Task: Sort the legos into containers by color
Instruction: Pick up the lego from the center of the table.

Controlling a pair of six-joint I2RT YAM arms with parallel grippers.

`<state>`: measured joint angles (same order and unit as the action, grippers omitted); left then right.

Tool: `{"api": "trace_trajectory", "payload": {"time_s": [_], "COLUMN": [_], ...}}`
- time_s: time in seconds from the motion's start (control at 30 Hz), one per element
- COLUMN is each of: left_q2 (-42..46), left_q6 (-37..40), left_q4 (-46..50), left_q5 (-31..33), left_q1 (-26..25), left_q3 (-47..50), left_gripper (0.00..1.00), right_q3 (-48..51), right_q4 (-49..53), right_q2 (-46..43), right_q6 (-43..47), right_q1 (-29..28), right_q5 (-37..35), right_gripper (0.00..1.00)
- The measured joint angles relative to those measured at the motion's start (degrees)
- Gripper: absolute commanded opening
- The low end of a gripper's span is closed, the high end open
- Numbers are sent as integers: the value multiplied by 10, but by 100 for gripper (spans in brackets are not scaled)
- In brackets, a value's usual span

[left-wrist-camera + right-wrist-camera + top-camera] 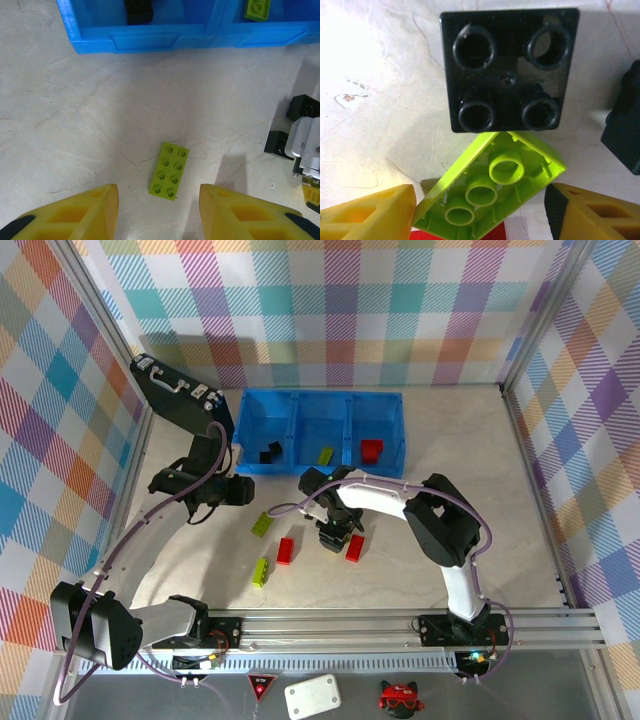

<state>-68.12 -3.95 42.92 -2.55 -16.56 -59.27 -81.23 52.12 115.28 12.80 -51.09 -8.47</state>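
**Mid-sort at the table:** Your right gripper [480, 200] hangs low over the middle of the table [480, 470]. Its yellow fingers [375, 215] stand half-wide on either side of an upturned green brick [495, 185], which is tilted with its hollow underside showing. The fingers sit close against it, but they do not pinch it yet.

Clutter hems that brick in. A black square brick [509, 70] lies studs up just beyond it, a second black brick [625, 120] crowds the right side, and a red brick [462, 234] peeks out beneath it.

Your left gripper [158, 190] hovers toward the table's left side, jaws apart and holding nothing. It is above a flat green brick [169, 171] that lies studs up on bare tabletop.

The three blue bins [322, 394] stand in a row near the far edge. A binned black brick [270, 452] sits in the left one, a binned green brick [326, 454] in the middle, and a binned red brick [372, 450] in the right. A black case [180, 395] leans at the far left corner, just beside the bins.
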Motion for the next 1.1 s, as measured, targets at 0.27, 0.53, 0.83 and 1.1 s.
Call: {"api": "trace_trajectory", "payload": {"time_s": [0.27,0.53,0.83,1.1], "left_q2": [0,0,0,0], "left_q6": [0,0,0,0], "left_q4": [0,0,0,0], "left_q5": [0,0,0,0], "left_q1": [0,0,0,0], "left_q3": [0,0,0,0], "left_gripper": [46,45,45,45], "right_q3": [-9,-10,-22,-35], "right_q4": [5,16,23,38], "right_q2": [5,5,5,5], "right_q6": [-10,-20,-31,-34], "right_q1": [0,0,0,0], "right_q5": [3,-1,-14,-27], "right_gripper": [54,48,40,35]}}
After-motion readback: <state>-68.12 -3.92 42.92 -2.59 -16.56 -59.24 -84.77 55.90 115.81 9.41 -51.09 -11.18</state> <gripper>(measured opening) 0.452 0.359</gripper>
